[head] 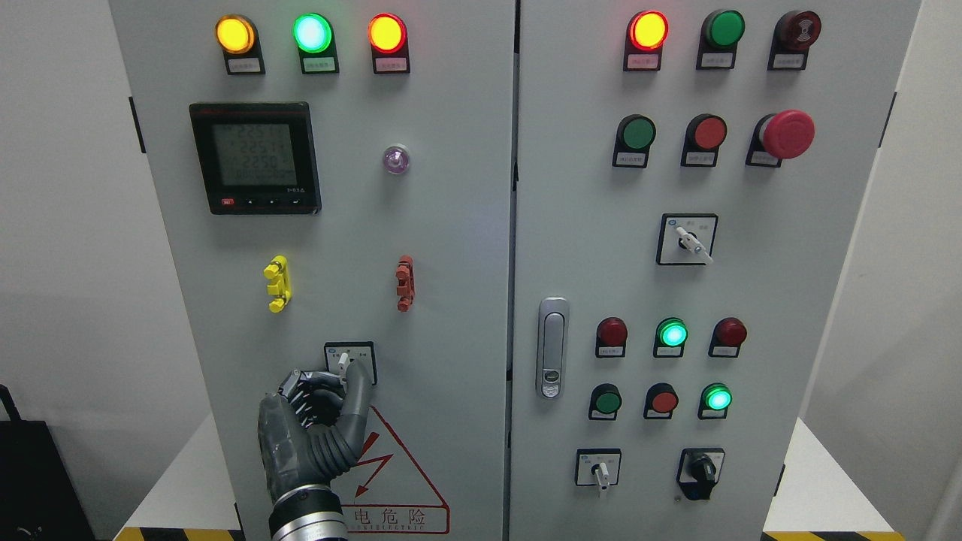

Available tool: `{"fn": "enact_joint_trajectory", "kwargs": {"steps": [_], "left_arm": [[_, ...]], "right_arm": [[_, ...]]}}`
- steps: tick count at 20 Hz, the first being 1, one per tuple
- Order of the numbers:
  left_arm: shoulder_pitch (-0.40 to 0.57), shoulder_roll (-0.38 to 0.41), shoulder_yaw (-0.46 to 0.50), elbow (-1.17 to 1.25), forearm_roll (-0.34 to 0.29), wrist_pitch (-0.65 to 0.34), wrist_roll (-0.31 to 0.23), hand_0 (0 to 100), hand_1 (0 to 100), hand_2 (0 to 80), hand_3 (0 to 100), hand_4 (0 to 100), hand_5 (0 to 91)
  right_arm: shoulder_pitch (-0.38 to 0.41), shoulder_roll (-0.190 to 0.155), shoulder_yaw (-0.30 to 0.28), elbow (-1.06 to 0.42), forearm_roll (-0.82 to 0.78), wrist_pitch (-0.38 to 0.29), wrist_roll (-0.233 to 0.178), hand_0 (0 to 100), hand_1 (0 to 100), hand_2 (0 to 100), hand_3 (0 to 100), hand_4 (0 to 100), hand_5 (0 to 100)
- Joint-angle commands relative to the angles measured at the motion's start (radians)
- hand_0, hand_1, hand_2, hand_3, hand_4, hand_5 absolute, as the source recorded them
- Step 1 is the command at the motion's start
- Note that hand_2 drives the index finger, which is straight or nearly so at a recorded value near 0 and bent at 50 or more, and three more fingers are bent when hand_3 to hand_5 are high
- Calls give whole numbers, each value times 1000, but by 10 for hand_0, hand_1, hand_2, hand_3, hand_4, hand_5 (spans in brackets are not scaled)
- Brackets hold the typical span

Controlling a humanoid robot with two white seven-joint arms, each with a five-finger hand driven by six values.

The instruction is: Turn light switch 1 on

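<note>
Now we hold our grey-fingered left hand at the small white-levered rotary switch. Thumb and curled fingers pinch its lever, ready to twist

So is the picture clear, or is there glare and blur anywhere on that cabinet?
Head view: mostly sharp and evenly lit. The lit green lamp and the yellow lamp bloom slightly, washing out their centres. A faint purplish sheen sits near the small clear lamp. The label print is too small to read. The left hand at the selector switch casts little shadow.
</note>
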Motion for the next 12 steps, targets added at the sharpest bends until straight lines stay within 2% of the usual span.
{"fn": "enact_joint_trajectory", "kwargs": {"steps": [1, 12], "left_arm": [[0, 2, 0, 0, 1, -2, -2, 468, 584, 624, 873, 843, 688], [3, 2, 0, 1, 1, 0, -2, 508, 550, 625, 875, 846, 690]], "right_arm": [[0, 0, 0, 0, 0, 0, 1, 0, 0, 0, 0, 0, 0], [0, 0, -1, 0, 0, 0, 1, 0, 0, 0, 0, 0, 0]]}}
